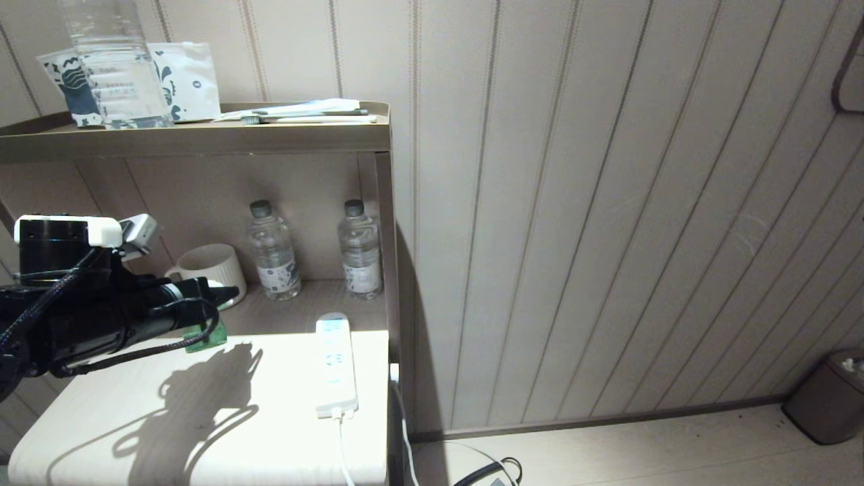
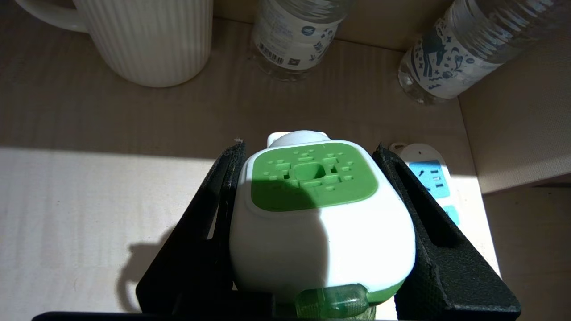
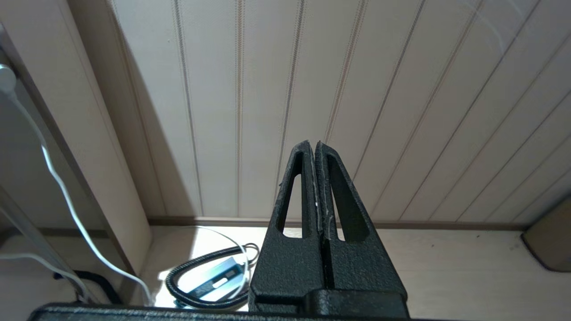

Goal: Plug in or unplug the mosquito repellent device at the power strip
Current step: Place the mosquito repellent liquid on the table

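The mosquito repellent device (image 2: 321,214), a white head with a green top, sits between the black fingers (image 2: 214,209) of my left gripper (image 2: 310,147), which is shut on its sides. From the head camera its green bottle (image 1: 206,336) hangs under the left gripper (image 1: 226,293), low over the white table top (image 1: 202,418). The power strip (image 1: 335,364) lies flat to the device's right with nothing plugged in; its pale blue sockets (image 2: 430,176) show beside one finger. My right gripper (image 3: 312,143) is shut on nothing, low by the panelled wall, outside the head view.
A ribbed white mug (image 1: 212,270) and two water bottles (image 1: 273,250) (image 1: 359,250) stand at the back of the shelf. A big bottle (image 1: 115,61) and packets are on the upper shelf. The strip's white cord (image 1: 344,445) runs off the front edge. A bin (image 1: 827,398) stands far right.
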`<state>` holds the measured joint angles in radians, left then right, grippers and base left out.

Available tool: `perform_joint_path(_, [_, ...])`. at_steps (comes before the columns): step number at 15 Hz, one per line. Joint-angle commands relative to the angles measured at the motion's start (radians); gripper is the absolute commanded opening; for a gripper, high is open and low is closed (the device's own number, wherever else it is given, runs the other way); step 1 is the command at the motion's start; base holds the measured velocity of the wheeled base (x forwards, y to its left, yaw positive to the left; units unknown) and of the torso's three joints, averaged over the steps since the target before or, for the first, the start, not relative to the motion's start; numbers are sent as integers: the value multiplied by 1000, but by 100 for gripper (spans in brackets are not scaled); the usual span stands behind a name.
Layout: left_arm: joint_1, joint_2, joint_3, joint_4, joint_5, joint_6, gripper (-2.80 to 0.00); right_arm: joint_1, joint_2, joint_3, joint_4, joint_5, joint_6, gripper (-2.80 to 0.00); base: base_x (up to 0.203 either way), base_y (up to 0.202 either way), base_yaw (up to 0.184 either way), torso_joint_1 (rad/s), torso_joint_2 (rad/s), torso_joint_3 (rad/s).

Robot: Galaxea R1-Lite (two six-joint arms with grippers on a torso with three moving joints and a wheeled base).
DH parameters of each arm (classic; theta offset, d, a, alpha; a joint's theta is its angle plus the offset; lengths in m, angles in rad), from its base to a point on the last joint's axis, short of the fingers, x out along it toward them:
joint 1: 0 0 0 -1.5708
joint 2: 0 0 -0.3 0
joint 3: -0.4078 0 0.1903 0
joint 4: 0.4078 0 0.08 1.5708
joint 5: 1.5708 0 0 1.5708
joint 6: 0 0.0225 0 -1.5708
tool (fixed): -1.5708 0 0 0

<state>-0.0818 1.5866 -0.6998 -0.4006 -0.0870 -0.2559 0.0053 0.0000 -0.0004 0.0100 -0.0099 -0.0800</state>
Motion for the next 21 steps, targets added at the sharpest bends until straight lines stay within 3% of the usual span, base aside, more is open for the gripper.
perform_joint_path(1, [-14,-6,-1,-3,0,-3,-280,1,2,0,2,11,-18,-280,0,0,0,0,0,0])
perform_joint_path(8, [-24,-10,13,-7,0,-3,-280,1,0,0,2,10,74,-280,0,0,0,0,0,0])
perform_joint_path(12, [-24,-54,23,-7,4,0,-280,1,0,0,2,8,77,-280,0,0,0,0,0,0])
perform_joint_path(16, [-24,-136,145,-37,38,35,-280,1,0,0,2,8,77,-280,0,0,0,0,0,0])
perform_joint_path(18, [-23,-143,246,-138,50,66,-280,1,0,0,2,10,77,-280,0,0,0,0,0,0])
perform_joint_path(21, [-23,-135,399,-430,65,142,-280,1,0,0,2,10,77,-280,0,0,0,0,0,0])
